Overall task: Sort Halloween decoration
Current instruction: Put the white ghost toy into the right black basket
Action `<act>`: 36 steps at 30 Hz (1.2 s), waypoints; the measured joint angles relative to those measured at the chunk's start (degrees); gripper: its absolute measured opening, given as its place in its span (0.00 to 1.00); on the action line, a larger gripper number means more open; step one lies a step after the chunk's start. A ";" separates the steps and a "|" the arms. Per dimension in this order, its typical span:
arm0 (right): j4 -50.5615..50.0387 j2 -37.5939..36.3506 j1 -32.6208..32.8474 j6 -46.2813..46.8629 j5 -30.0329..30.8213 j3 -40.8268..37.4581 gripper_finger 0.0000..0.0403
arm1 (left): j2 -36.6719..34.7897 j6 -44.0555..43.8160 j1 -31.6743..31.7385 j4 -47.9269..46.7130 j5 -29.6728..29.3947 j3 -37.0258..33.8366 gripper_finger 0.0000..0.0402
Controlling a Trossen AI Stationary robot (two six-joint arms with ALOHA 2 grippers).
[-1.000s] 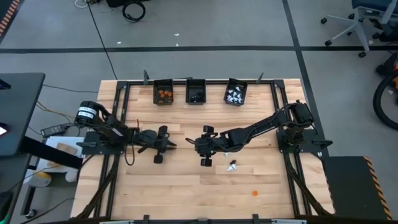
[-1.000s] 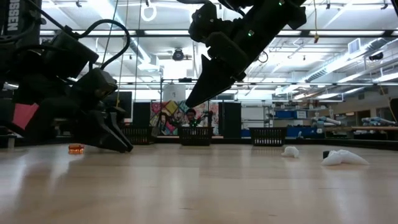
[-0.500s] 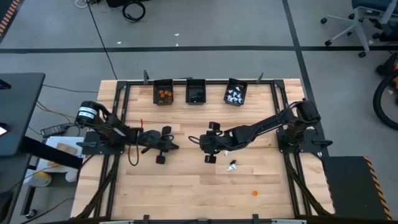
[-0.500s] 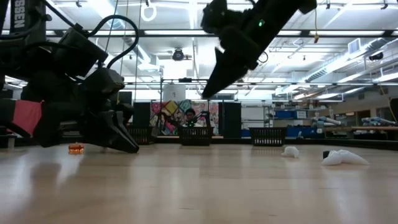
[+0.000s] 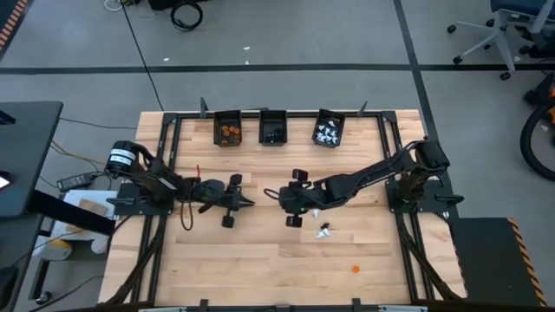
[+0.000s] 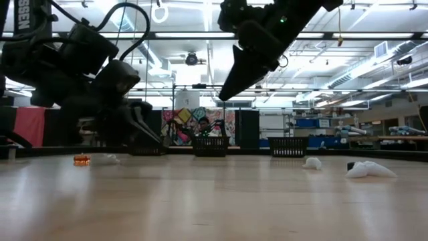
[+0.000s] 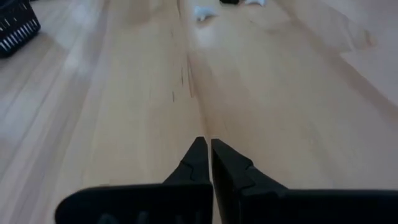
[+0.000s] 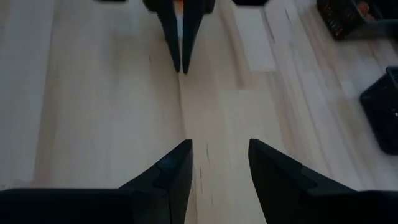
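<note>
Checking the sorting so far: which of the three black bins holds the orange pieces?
The leftmost bin in the high view; the middle one holds dark pieces, the right one white.

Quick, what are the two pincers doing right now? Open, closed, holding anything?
Left pincer: closed, fingertips together, nothing visible between them.
Right pincer: open, nothing between its fingers.

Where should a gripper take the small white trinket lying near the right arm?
Probably from straight above, fingers across its narrow middle: the small white trinket lies flat against a small dark piece on the bare wooden table, much smaller than the open right gripper, so a side approach likely just pushes it.
</note>
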 joint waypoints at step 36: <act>35.76 32.36 -8.43 -16.18 -22.81 19.86 0.44 | -33.86 -12.72 2.11 -71.54 -11.72 14.23 0.00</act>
